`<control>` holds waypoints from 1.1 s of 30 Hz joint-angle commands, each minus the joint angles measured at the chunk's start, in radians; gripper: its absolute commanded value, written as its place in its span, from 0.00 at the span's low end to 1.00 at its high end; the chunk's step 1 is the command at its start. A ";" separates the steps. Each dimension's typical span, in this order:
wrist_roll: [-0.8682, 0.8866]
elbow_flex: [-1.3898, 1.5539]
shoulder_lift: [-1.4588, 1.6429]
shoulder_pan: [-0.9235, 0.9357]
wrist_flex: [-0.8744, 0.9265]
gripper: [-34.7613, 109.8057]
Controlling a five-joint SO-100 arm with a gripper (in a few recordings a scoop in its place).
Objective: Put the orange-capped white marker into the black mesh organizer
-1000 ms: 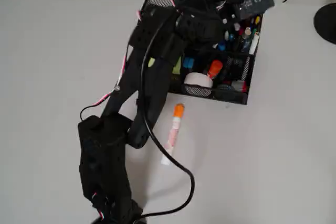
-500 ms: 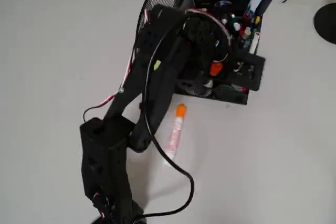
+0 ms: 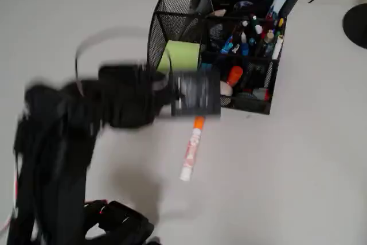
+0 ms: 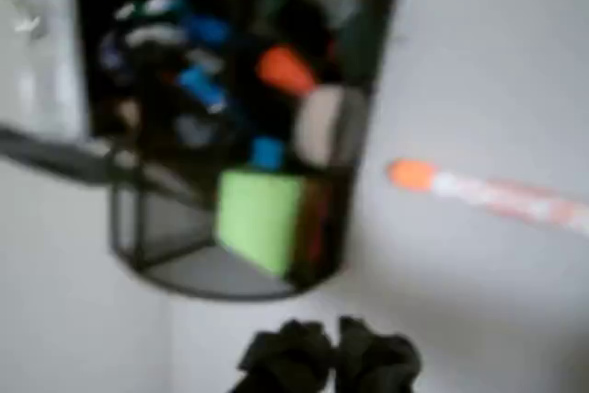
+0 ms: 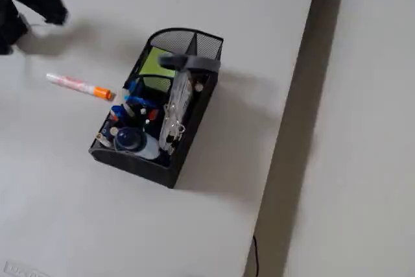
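On my overhead feed the marker [image 3: 191,148] lies flat on the white table [image 3: 298,170] at centre frame, orange cap pointing up toward the organizer [image 3: 261,104] and stopping just short of its lower wall, white end toward the bottom. The organizer fills the upper centre, holding a green pad [image 3: 182,55] in its left compartment and a crowd of pens [image 3: 252,35] at right. My arm [image 3: 69,142] sweeps in from the lower left as a dark blur, its head reaching the organizer's lower left corner and stopping just short of the marker's cap end. In the wrist feed the gripper [image 4: 331,356] shows as two dark fingertips at the bottom edge, close together with nothing between them; blur keeps me from telling how far apart they stand. There the marker [image 4: 488,192] lies at centre right, cap toward the organizer [image 4: 363,34] at upper left. In the fixed view the marker [image 5: 79,86] rests left of the organizer [image 5: 188,40], cap nearly touching it.
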 commanded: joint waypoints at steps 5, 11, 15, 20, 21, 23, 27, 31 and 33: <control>0.011 0.747 0.529 0.017 -0.124 0.24; -0.006 1.023 0.831 0.032 0.014 0.24; -0.006 1.023 0.830 0.074 0.015 0.27; -0.002 1.023 0.830 0.080 0.015 0.26; -0.002 1.023 0.830 0.080 0.015 0.26; -0.002 1.023 0.830 0.080 0.015 0.26; -0.002 1.023 0.830 0.080 0.015 0.26; -0.002 1.023 0.830 0.080 0.015 0.26; -0.002 1.023 0.830 0.080 0.015 0.26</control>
